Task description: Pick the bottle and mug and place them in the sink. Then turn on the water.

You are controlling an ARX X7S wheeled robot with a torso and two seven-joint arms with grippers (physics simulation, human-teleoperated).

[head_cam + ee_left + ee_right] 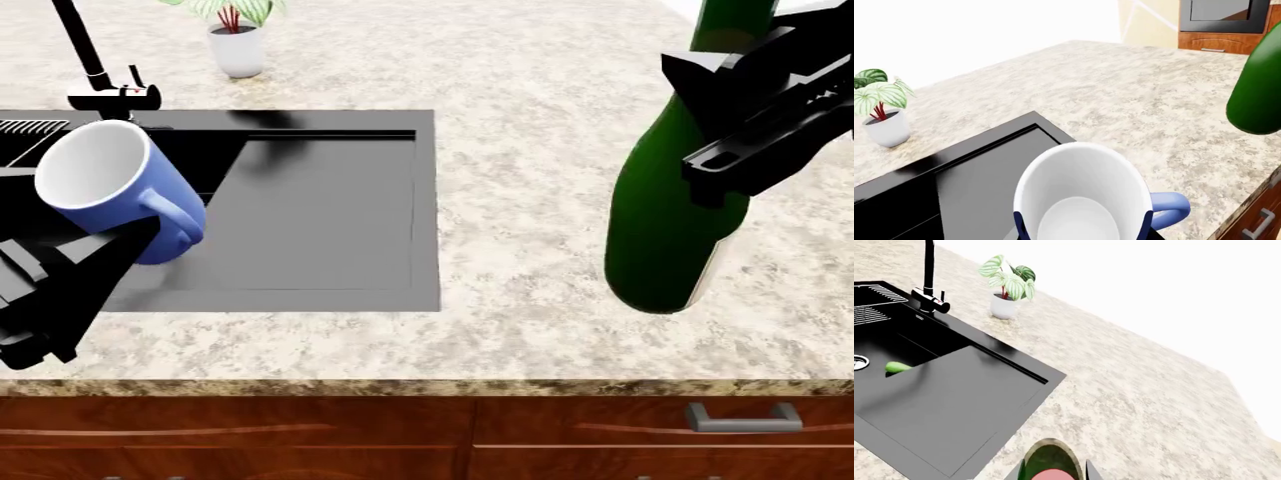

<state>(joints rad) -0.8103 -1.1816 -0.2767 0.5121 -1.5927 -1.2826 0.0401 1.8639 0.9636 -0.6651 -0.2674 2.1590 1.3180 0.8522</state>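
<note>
Even, bright, diffuse light fills all three renders, with nothing blurred or out of focus. Beyond the speckled beige stone table [1134, 95], the background is blown out to pure white in the right wrist view. The flat black drainboard of the sink [334, 210] carries a soft grey sheen, and a faint dark smudge near its upper edge is possibly a shadow.

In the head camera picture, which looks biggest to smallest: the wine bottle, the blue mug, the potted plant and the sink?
1. Sink, spanning the widest area.
2. Bottle.
3. Mug.
4. Potted plant, partly cut off by the frame's top edge.

The bottle and mug are lifted nearer the camera, so they look larger than they really are.
</note>
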